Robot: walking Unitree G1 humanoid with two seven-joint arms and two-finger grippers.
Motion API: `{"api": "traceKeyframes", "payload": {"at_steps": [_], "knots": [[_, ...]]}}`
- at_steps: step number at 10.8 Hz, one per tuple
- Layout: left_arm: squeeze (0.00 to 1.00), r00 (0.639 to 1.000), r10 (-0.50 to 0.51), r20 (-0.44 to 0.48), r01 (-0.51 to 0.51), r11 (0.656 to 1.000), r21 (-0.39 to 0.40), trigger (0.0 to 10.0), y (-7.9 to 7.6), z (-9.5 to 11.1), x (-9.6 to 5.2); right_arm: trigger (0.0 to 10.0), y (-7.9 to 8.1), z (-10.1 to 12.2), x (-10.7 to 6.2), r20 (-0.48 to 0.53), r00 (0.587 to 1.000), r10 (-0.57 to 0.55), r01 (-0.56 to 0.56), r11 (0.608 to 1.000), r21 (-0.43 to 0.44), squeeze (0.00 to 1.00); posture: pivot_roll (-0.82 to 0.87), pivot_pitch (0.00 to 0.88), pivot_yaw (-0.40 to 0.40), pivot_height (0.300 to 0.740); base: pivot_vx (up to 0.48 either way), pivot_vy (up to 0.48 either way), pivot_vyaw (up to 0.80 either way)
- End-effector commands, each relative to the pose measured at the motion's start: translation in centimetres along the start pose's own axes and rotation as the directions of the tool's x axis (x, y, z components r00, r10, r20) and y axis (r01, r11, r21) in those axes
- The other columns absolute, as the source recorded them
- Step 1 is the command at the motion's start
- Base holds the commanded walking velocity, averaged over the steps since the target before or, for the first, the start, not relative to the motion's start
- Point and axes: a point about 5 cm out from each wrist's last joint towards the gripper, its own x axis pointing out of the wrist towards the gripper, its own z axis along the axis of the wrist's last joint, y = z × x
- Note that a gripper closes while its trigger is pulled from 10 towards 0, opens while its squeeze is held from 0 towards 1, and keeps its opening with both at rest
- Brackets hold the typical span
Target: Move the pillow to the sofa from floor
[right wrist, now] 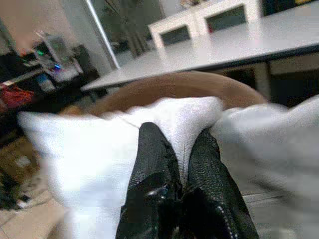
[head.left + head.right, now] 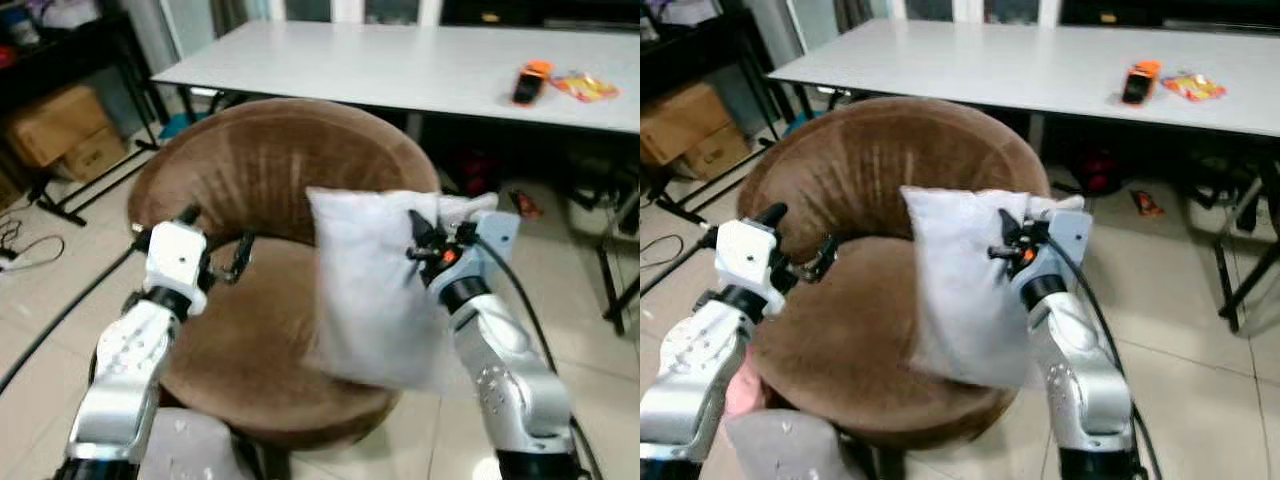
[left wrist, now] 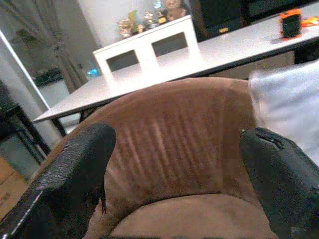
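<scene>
Pinching white pillow (image 2: pixel 375 290), right tool (image 1: pixel 180 149), fingertips buried in fabric

**Pillow held up over the round brown sofa**

The pillow (image 2: pixel 372 290) is white, soft and roughly square, its fabric lightly creased. It hangs nearly upright, part of its top edge (image 1: pixel 179 117) bunched and pinched between the closed black fingers of the right gripper (image 1: pixel 182 149). Its lower edge droops over the right side of the seat of the sofa (image 2: pixel 255 165); whether it touches the cushion I cannot tell.

The sofa is a round, tub-shaped chair in brown velvety cloth, with a curved backrest wrapping around a circular seat. It stands on a pale tiled floor, the pillow covering part of its right side.
</scene>
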Motion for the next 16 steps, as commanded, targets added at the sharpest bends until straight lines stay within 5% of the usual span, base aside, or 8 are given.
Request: {"api": "traceKeyframes", "payload": {"at_steps": [1,16], "knots": [[0.0,1.0,0.013,0.001,-0.013,1.0,0.026,10.0,0.5,0.1,-0.2,10.0,0.6,1.6,0.4,0.074,0.997,0.033,-0.033,0.999,-0.002,0.0,-0.06,0.0,0.088,0.74,0.244,0.0,0.0],[0.0,1.0,-0.003,0.017,0.003,0.999,0.034,10.0,0.4,0.2,0.0,10.0,1.9,0.9,0.6,0.043,0.992,0.117,-0.115,0.992,-0.044,0.0,-0.06,0.0,0.092,0.74,0.259,0.0,0.18]]}}
